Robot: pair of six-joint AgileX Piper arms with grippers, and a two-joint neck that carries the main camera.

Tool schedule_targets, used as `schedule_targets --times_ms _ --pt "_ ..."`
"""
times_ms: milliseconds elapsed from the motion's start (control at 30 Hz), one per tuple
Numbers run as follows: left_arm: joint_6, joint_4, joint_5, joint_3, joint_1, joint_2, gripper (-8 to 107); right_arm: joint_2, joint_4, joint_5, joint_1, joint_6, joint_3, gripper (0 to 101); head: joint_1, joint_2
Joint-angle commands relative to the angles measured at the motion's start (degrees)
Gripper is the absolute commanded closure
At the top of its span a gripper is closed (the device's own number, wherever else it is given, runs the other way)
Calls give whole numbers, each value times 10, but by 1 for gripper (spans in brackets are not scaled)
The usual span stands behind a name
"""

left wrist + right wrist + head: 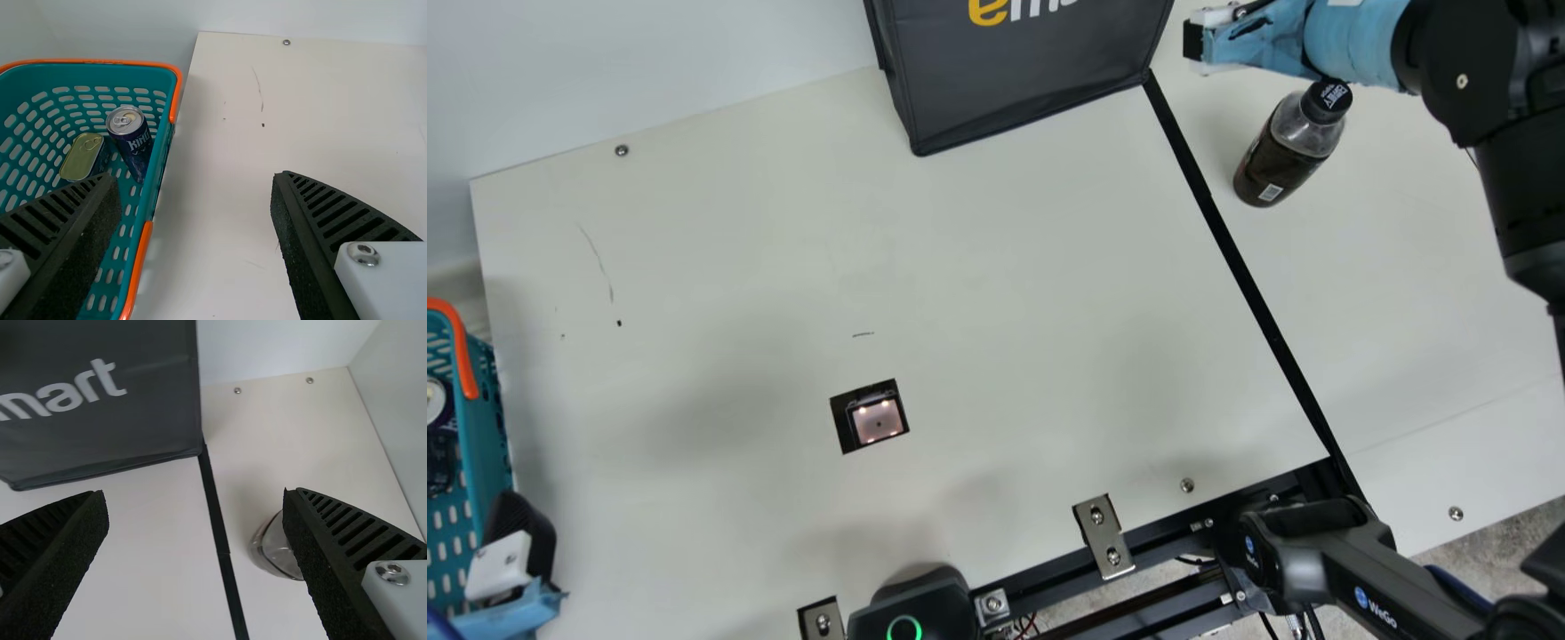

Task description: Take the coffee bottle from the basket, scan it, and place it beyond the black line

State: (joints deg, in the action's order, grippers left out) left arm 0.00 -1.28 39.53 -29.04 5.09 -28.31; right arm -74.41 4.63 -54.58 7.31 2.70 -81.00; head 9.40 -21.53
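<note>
The coffee bottle (1289, 147) is on the right part of the surface (1005, 293), past the black line (1227, 240) and a bit toward the far side. It looks like it stands up, with its cap (1326, 102) on top. So its long way goes up and down, and it does not lie along the surface.

I think the job is not at the end yet: the bottle is still to be gripped. I can't tell if the scan worked. The right jaws (195, 499) are wide and hold nothing, close to the bottle. Next they should come down softly around the bottle's top and grip it. The left jaws (195, 179) are wide and empty too, by the basket (175, 87) on the left. They have nothing more to do.
</note>
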Motion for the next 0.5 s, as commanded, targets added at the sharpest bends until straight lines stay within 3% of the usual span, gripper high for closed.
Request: schedule_targets --times_ms 0,467 --pt "0 0 0 0 0 0 9 2 6 -3 -13 12 0 10 -15 0" --pt "0 0 0 0 0 0 9 31 26 -7 -76 64 17 10 -15 0"
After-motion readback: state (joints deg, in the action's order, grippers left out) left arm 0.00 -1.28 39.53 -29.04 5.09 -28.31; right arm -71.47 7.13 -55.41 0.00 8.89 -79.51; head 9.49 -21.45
